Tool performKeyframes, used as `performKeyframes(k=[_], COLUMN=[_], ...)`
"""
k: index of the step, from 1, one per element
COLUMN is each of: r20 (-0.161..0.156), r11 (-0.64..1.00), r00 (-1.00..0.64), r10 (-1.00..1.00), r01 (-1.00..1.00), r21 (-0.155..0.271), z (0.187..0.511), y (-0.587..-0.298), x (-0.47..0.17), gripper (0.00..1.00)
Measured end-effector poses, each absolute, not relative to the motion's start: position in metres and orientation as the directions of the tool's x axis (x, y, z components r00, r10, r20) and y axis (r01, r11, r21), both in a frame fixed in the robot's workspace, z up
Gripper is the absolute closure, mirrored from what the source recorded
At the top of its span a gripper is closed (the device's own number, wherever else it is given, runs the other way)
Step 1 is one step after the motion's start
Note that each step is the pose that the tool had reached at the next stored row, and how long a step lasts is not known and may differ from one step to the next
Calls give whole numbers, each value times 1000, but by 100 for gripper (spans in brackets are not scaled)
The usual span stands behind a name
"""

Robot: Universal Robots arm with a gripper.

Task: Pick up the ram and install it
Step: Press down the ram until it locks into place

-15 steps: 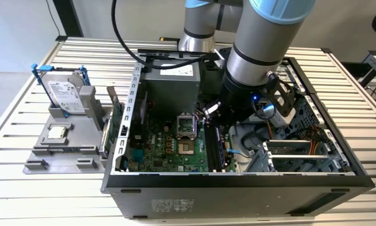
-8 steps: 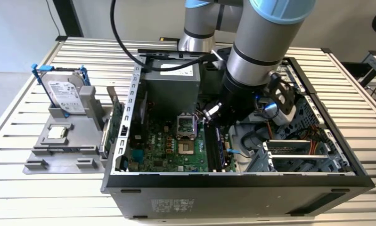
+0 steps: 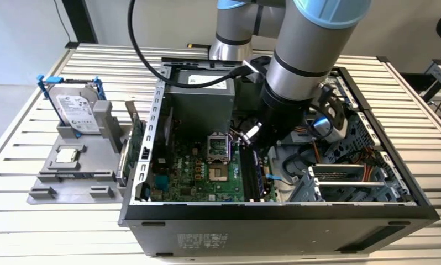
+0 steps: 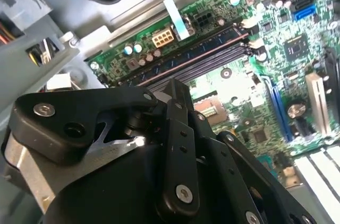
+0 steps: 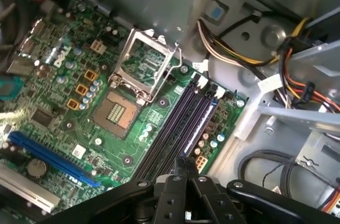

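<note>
Slatted white metal tabletop (image 3: 29,221) bearing an open black steel computer case (image 3: 279,221). Inside lies a green, component-studded motherboard (image 3: 198,171). The black gripper (image 5: 187,168) hangs low over the long black memory slots (image 5: 175,128), its fingers (image 4: 178,94) nearly together, holding nothing.

The ram (image 3: 259,174), a thin, flat, long, narrow greyish memory stick, presents edge-on. In the exterior view it sits just right of the frame's centre, in the lower half. It runs parallel to the black slots, in line with them, in both wrist views (image 4: 204,66) (image 5: 180,123). Whether it is fully seated cannot be determined.
</note>
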State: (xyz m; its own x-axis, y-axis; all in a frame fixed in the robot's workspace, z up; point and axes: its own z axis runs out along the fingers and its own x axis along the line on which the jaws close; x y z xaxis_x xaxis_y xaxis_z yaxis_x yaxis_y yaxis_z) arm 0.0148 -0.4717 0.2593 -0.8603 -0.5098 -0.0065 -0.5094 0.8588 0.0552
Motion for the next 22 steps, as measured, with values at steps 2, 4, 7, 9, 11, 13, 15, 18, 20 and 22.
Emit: performKeyframes(k=[2,4,7,9,11,13,15,18,20,22], r20=[-7,-9,-16,-20,-22,-23,-25,-26,-28,-29], r11=[842,824,799,782,767,751,733,710,692,674], r00=[-843,-826,-800,-784,-769,-753,-735,-712,-695,-677], r10=[-537,-564,-599,-621,-639,-657,-677,-701,-719,-735], r01=[-537,-563,-599,-621,-639,-657,-677,-701,-719,-735], r21=[55,55,56,57,58,60,62,63,65,66], z=[259,259,259,259,259,259,259,259,259,259], y=[-472,-472,-472,-472,-472,-472,-472,-472,-472,-472], x=[15,15,15,15,15,15,15,15,16,16], gripper=[100,100,100,100,100,100,100,100,100,100])
